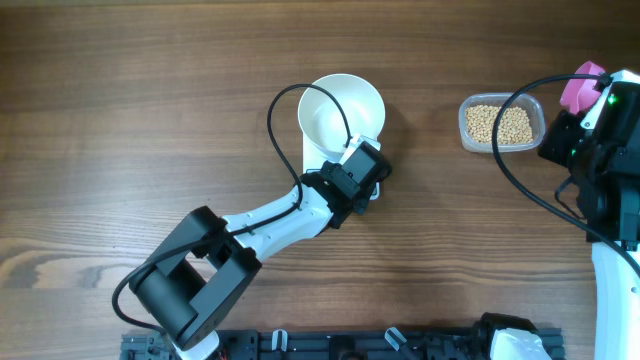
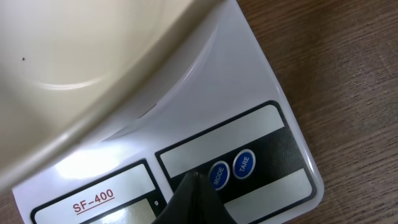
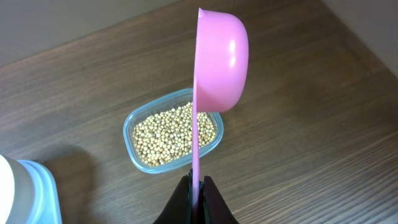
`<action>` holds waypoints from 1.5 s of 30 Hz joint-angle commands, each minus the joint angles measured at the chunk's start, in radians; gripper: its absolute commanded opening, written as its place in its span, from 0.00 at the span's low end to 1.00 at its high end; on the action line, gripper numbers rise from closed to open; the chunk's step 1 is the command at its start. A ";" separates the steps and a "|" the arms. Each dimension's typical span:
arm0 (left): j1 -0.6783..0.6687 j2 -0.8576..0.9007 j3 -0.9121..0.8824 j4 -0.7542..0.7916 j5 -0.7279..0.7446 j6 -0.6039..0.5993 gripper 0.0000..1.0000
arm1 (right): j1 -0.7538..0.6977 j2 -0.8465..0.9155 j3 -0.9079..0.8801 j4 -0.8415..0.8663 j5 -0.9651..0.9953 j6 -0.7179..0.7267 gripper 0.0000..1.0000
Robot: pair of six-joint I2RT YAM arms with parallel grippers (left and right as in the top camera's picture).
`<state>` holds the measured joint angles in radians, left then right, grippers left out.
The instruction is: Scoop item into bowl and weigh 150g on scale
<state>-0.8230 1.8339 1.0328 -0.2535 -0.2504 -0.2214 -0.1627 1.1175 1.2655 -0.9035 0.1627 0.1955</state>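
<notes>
a: what's the right gripper (image 3: 198,182) doing?
b: it's pinched tight on the handle of the pink scoop (image 3: 219,59). the cup is turned on edge above the beans (image 3: 174,134) in the clear tub (image 3: 128,138), at the right of the scene.
a: and the left gripper (image 2: 196,178)?
b: closed to a point, holding nothing. its tip is touching or just beside the mode button (image 2: 218,175) on the near edge of the scale (image 2: 249,87). the white bowl (image 2: 74,68) sits on the scale and looks empty from overhead.
a: which step, then?
b: i'd say setting or zeroing the scale, no scooping yet. next the scoop needs turning level, a dip into the beans, then a steady carry left to the bowl.
</notes>
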 commanded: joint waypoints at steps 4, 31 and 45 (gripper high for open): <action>0.001 0.008 -0.009 -0.005 -0.021 0.012 0.04 | -0.002 0.005 0.000 -0.008 0.024 -0.013 0.04; 0.003 0.013 -0.034 0.037 -0.032 0.012 0.04 | -0.002 0.005 0.000 -0.029 0.024 -0.013 0.04; 0.047 0.013 -0.034 0.060 0.038 0.062 0.04 | -0.002 0.005 0.000 -0.028 0.025 -0.013 0.04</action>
<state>-0.7788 1.8339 1.0126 -0.2043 -0.2623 -0.2157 -0.1627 1.1175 1.2655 -0.9314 0.1627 0.1955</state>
